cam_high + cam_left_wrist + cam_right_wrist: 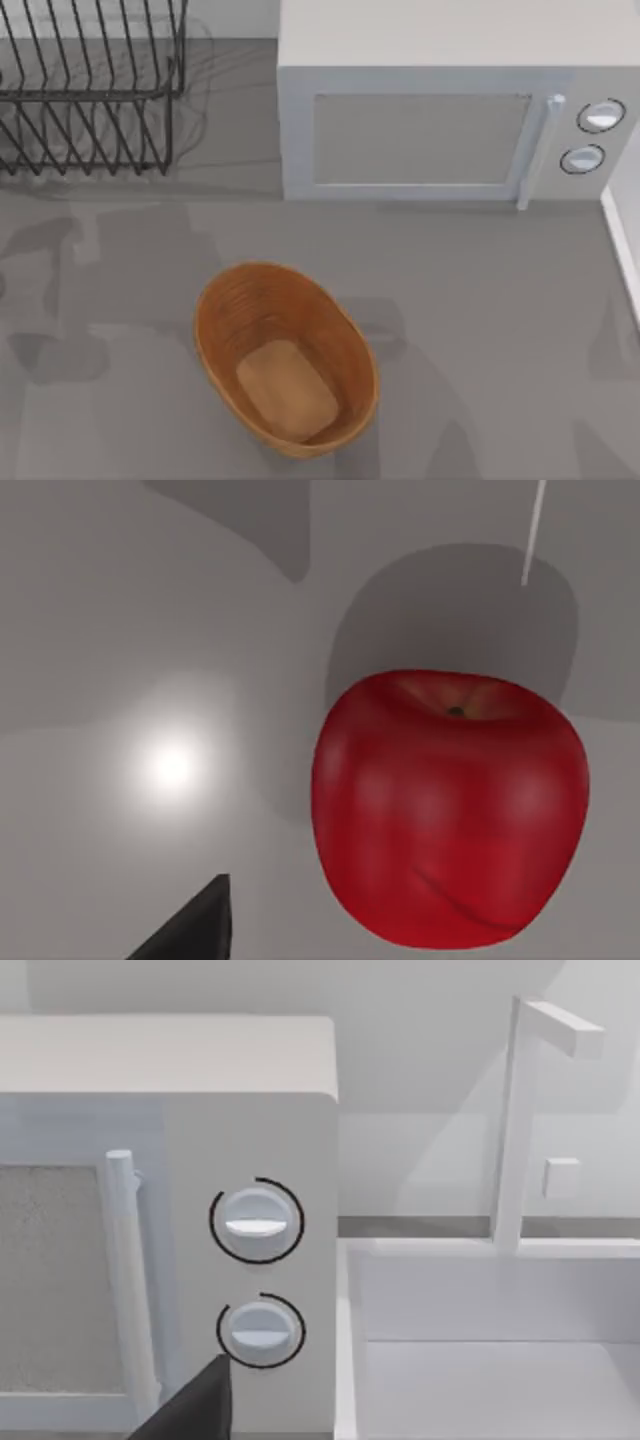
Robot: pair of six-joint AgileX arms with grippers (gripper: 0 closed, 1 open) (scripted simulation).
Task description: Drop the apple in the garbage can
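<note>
**Reaching for apple: risk of a nudge**

Top view: garbage can (285,357) sits front-centre, nothing in it, microwave (455,100) behind.

L wrist view: apple (450,808), glossy red w/ dimpled stem end, rests on grey table (120,630), close to the left gripper. Round & smooth, so an off-centre close could roll it away. Jaw state: can't tell.

R wrist view: right arm idle, facing microwave knobs (256,1222).

Hard overhead light leaves crisp, overlapping shadows across the grey counter (480,300), a white glare spot beside the glossy apple (450,810), and its dark shadow behind.
</note>
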